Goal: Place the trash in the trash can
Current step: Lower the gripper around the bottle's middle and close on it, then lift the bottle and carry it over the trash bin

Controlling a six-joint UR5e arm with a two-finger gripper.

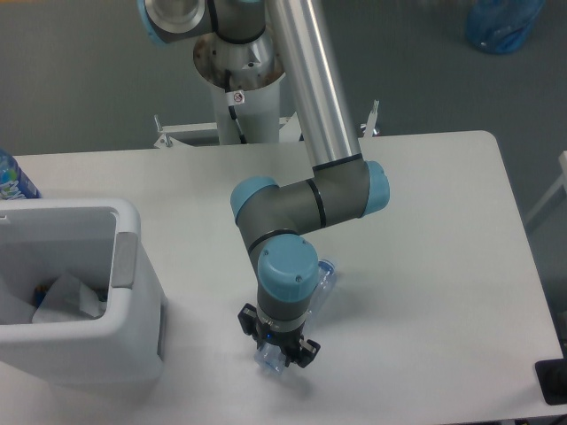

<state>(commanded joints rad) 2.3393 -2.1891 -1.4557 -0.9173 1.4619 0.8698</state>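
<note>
Crushed bottle [324, 276] lies diagonally, upper-right to lower-left, under the gripper [276, 347], grip unclear.

1. Table [425, 266]: matt, smooth white top.
2. Trash can [133, 341]: smooth white plastic, slight sheen.
3. Crushed bottle [325, 276]: clear glossy plastic.
4. Arm tube [314, 80]: brushed shiny metal; joints [288, 270] have matt blue caps.
</note>
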